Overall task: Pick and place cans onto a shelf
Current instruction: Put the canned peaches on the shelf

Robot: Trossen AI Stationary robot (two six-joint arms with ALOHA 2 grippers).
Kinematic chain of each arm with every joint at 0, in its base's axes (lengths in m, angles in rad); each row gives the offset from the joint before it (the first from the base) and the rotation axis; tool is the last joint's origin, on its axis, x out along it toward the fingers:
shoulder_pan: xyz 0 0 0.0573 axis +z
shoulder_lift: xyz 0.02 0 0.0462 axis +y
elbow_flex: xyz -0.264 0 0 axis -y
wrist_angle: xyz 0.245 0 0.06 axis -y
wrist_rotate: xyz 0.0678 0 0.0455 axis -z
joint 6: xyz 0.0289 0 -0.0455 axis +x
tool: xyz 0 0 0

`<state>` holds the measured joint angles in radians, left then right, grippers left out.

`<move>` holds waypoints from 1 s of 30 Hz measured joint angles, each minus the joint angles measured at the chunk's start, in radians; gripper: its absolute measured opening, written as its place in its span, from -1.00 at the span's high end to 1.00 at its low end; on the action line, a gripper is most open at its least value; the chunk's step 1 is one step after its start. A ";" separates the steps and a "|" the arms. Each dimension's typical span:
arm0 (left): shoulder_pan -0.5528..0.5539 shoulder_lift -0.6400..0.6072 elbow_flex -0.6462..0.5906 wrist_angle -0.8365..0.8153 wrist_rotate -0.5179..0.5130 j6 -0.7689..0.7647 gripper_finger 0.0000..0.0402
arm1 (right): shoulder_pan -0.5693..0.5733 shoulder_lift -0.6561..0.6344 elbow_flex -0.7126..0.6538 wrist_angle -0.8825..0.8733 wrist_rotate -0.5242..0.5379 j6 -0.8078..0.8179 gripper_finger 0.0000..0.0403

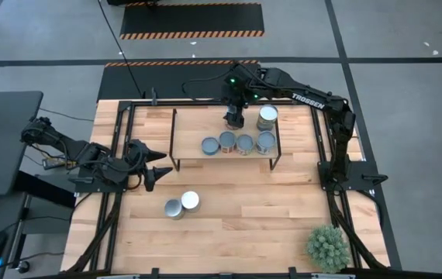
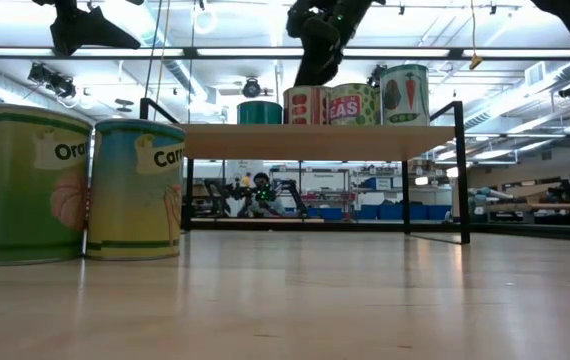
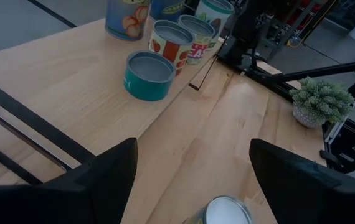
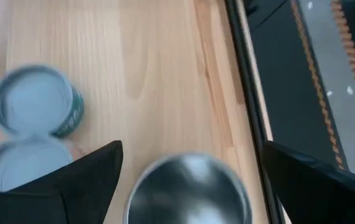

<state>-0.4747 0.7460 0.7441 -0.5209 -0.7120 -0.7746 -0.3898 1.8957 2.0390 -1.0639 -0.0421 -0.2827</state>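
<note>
The shelf (image 1: pixel 198 124) stands on thin black legs at the table's far middle. Along its near edge, several cans stand upright in a row (image 1: pixel 236 143). One more can (image 1: pixel 267 118) stands behind the row's right end. My right gripper (image 1: pixel 234 120) hangs open above the shelf, clear of the can tops (image 2: pixel 315 50). The right wrist view shows a metal-topped can (image 4: pixel 189 190) below and between its fingers. Two cans (image 1: pixel 174 208) (image 1: pixel 190 201) stand upright on the table in front of the shelf. My left gripper (image 1: pixel 157 168) waits open, raised at the table's left.
A green spiky potted plant (image 1: pixel 328 246) stands at the table's near right corner. Black frame rails (image 1: pixel 120 147) run along the table's left and right sides. Bare tabletop (image 1: pixel 267 209) lies between the shelf and the near edge.
</note>
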 joint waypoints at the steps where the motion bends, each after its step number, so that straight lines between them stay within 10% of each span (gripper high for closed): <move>1: 0.000 0.000 0.000 0.000 0.000 0.000 -0.56 | 0.004 0.000 -0.004 0.023 0.000 0.006 -0.92; 30: 0.000 0.000 0.000 0.000 0.002 -0.008 -0.56 | 0.018 0.000 -0.022 -0.075 0.086 0.024 -0.39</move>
<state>-0.4747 0.7457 0.7441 -0.5205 -0.7105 -0.7822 -0.3721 1.8954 2.0171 -1.1385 0.0442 -0.2584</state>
